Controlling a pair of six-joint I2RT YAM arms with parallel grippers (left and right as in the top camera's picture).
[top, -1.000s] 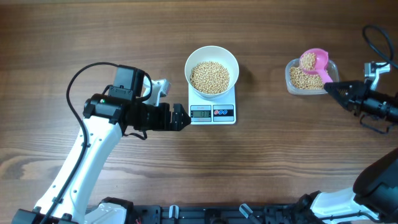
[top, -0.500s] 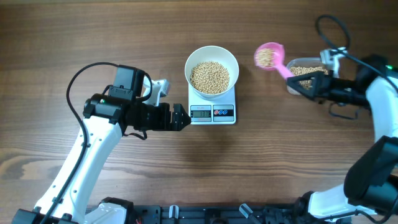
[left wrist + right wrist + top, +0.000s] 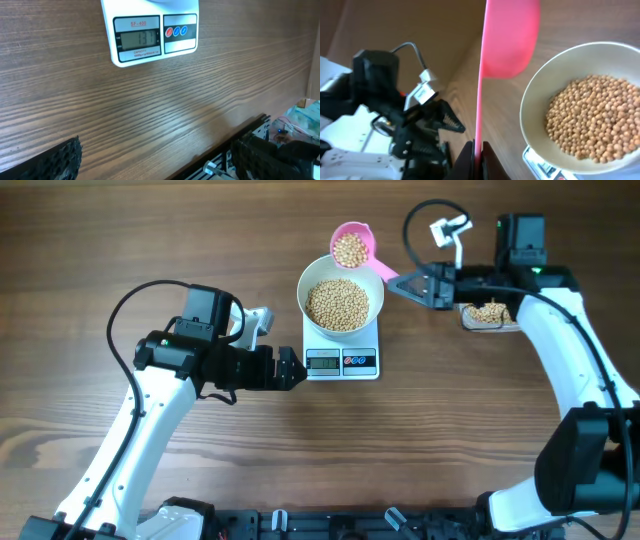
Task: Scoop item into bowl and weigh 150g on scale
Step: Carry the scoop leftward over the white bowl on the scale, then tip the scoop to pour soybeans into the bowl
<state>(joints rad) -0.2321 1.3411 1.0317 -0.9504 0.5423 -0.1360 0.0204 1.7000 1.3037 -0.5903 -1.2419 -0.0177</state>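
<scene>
The white bowl [image 3: 341, 295], holding tan beans [image 3: 337, 303], stands on the white scale [image 3: 342, 361]. My right gripper [image 3: 404, 281] is shut on the handle of a pink scoop [image 3: 352, 247] loaded with beans, held at the bowl's far rim. In the right wrist view the scoop [image 3: 507, 35] shows from beneath, beside the bowl [image 3: 532, 102] of beans [image 3: 590, 117], its handle clamped in the gripper [image 3: 477, 150]. My left gripper [image 3: 297, 369] stands open just left of the scale, nothing between its fingers [image 3: 57, 160]. The scale's display [image 3: 137, 37] faces it.
A clear container [image 3: 488, 314] with more beans sits at the right, partly under my right arm. The table's front edge and a black rail [image 3: 240, 145] show in the left wrist view.
My right arm has carried the loaded pink scoop leftward from the clear container to the bowl's far rim. The left arm has not moved.
</scene>
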